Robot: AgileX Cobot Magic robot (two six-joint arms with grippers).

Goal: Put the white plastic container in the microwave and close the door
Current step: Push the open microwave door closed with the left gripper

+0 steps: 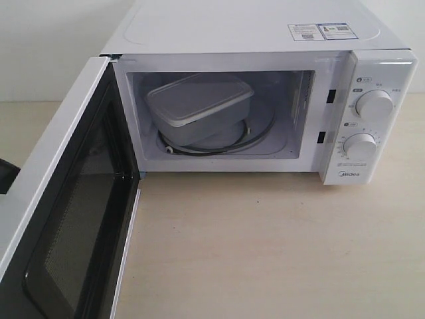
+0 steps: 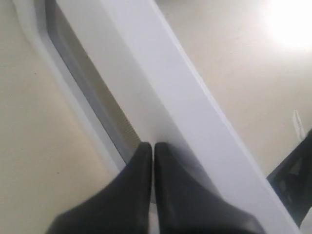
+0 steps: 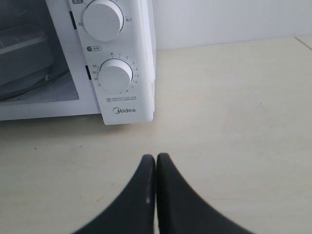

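Observation:
The white plastic container [image 1: 199, 106] rests tilted on the glass turntable [image 1: 255, 136] inside the microwave [image 1: 265, 40], lid on. The door [image 1: 73, 206] stands swung wide open on the left, its dark mesh window facing inward. My left gripper [image 2: 152, 146] is shut with nothing in it, its tips right at the door's white outer face [image 2: 185, 97] beside the window; whether they touch it I cannot tell. In the exterior view only a dark bit of that arm [image 1: 5, 176] shows behind the door. My right gripper [image 3: 156, 157] is shut and empty, well above the table in front of the dial panel [image 3: 117, 75].
The pale wooden table [image 1: 279, 252] stretches in front of the microwave. A white wall runs behind it. Two round dials [image 1: 373, 105] sit on the microwave's right panel. The open door juts toward the table's front left.

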